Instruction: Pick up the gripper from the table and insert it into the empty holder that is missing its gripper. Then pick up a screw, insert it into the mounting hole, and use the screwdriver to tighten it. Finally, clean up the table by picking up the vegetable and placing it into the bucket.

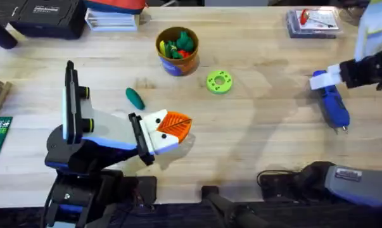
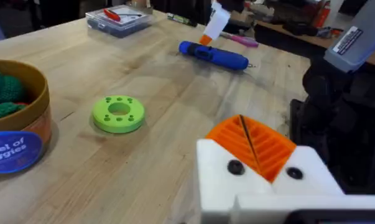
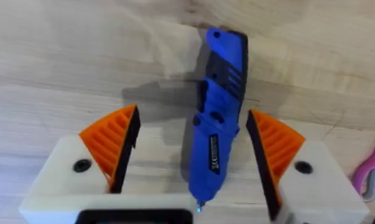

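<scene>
The blue screwdriver (image 1: 333, 106) lies flat on the table at the right. My right gripper (image 1: 322, 79) hovers over its handle, open; in the right wrist view the orange pads (image 3: 112, 146) stand on either side of the screwdriver (image 3: 215, 118) without touching it. My left gripper (image 1: 178, 126) is low at the centre left, shut with nothing in it, its pads (image 2: 252, 146) pressed together. The dark green vegetable (image 1: 135, 98) lies on the table just behind it. The bucket (image 1: 177, 58), holding other toy vegetables, stands at the back centre. The loose gripper, holder and screw are out of view.
A lime-green disc with holes (image 1: 219, 82) lies right of the bucket. A clear plastic case (image 1: 312, 22) with a red item sits at the back right. A black case (image 1: 45, 16) and books (image 1: 111, 19) line the back left. Pink scissors (image 3: 370, 171) lie near the right gripper.
</scene>
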### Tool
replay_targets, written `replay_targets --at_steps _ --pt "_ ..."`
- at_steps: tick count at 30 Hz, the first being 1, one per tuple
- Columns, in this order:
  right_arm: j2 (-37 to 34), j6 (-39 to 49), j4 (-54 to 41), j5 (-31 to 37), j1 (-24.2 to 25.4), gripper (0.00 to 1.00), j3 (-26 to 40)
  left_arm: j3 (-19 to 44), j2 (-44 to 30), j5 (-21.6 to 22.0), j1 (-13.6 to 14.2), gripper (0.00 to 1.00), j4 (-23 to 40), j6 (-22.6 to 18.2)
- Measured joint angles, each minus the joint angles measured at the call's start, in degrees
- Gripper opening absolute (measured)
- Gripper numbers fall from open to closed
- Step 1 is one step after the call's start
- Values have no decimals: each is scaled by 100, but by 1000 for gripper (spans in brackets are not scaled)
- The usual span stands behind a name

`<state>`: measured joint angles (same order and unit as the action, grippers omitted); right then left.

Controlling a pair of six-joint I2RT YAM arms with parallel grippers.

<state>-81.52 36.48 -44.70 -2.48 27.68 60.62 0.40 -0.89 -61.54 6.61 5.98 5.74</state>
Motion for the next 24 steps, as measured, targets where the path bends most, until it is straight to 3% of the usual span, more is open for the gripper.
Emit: replay_targets --at_steps 7,16,24 --pt "-705 645 267 436 74 994 0 0 0 0 0 8 0 1" --pt "-1464 899 714 502 74 994 0 0 0 0 0 8 0 0" --pt "-1624 899 851 316 88 992 79 0 0 0 0 8 0 0"
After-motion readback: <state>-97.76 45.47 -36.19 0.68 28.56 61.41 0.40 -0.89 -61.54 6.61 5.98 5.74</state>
